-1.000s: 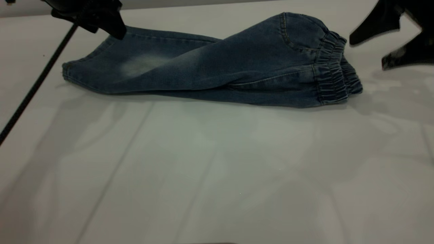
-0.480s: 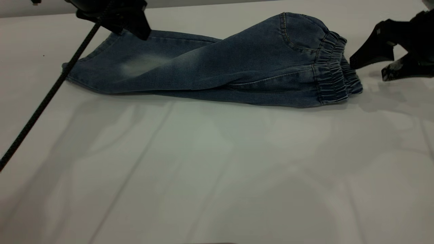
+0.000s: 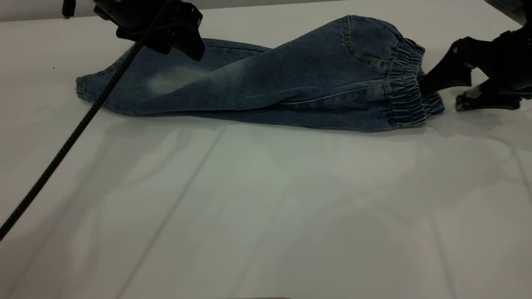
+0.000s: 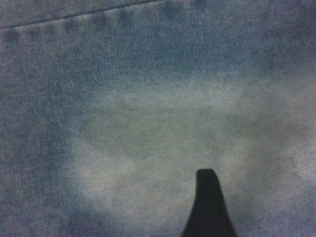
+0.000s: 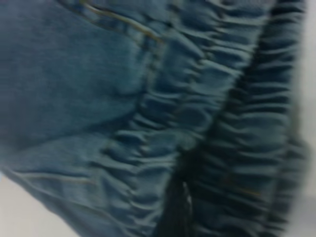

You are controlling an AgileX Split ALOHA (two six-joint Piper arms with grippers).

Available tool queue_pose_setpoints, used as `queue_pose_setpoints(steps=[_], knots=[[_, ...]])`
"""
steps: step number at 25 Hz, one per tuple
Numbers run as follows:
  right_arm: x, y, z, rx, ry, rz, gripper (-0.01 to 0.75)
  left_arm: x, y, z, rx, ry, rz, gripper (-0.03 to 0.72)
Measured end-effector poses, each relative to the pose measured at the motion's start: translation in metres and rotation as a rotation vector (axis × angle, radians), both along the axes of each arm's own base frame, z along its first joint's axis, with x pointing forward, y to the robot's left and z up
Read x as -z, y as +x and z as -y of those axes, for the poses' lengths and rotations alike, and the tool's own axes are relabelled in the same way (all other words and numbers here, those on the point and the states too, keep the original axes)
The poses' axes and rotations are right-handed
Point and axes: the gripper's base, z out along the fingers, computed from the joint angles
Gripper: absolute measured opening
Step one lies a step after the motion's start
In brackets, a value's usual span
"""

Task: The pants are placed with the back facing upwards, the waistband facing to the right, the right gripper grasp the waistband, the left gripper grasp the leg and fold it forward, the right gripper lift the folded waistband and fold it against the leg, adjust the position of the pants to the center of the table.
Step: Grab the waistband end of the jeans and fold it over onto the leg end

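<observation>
While the right hand [image 3: 444, 92] sits at the elastic waistband [image 3: 405, 89], the step in hand looks like taking that band for the second fold. In the exterior view its 2 fingers stand spread, 1 tip touching the gathered edge, the other low by the tabletop [image 3: 266, 207], nothing gripped. To do this well, I judge it should slide the lower finger under both layers before closing, so the whole folded band lifts together. The pants [image 3: 257, 83] lie already folded lengthwise, waistband just ahead of the right hand, legs stretching away toward the left hand [image 3: 183, 39], which hovers above the leg; it is open. A black cable [image 3: 70, 141] slants down from it.

From the left wrist, faded denim fills everything beneath 1 dark fingertip [image 4: 207, 197], with a stitched seam beyond.

From the right wrist, the ruched band [image 5: 207, 113] lies directly ahead, 2 layers stacked, a pocket seam [image 5: 123, 24] past it.
</observation>
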Motion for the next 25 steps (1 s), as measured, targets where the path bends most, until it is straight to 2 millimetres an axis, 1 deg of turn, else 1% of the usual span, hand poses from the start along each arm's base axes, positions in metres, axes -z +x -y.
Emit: queue_pose_setpoints(steps=[2,5,10,13,18,21,25], knots=[[0.002,0.001,-0.003,0.001,0.047,0.009,0.591,0.006,0.001,0.0,-0.021,-0.011,-0.003,0.471],[0.003,0.001,-0.009,-0.01,0.132,0.029,0.591,0.02,0.002,0.003,-0.038,-0.014,-0.018,0.471],[-0.006,0.002,-0.016,-0.05,0.248,0.092,0.591,0.039,-0.001,0.016,-0.016,-0.001,-0.037,0.471],[-0.009,0.003,-0.018,-0.061,0.282,0.11,0.591,0.043,-0.004,0.025,0.003,0.003,-0.034,0.471],[-0.009,0.003,-0.018,-0.06,0.279,0.111,0.591,0.041,-0.006,0.038,0.023,0.003,0.0,0.471],[-0.005,0.004,-0.017,-0.046,0.227,0.089,0.591,0.041,-0.007,0.042,0.032,0.004,0.013,0.471],[0.001,0.004,-0.019,-0.035,0.151,0.061,0.591,0.047,-0.008,0.045,0.035,0.01,0.015,0.471]])
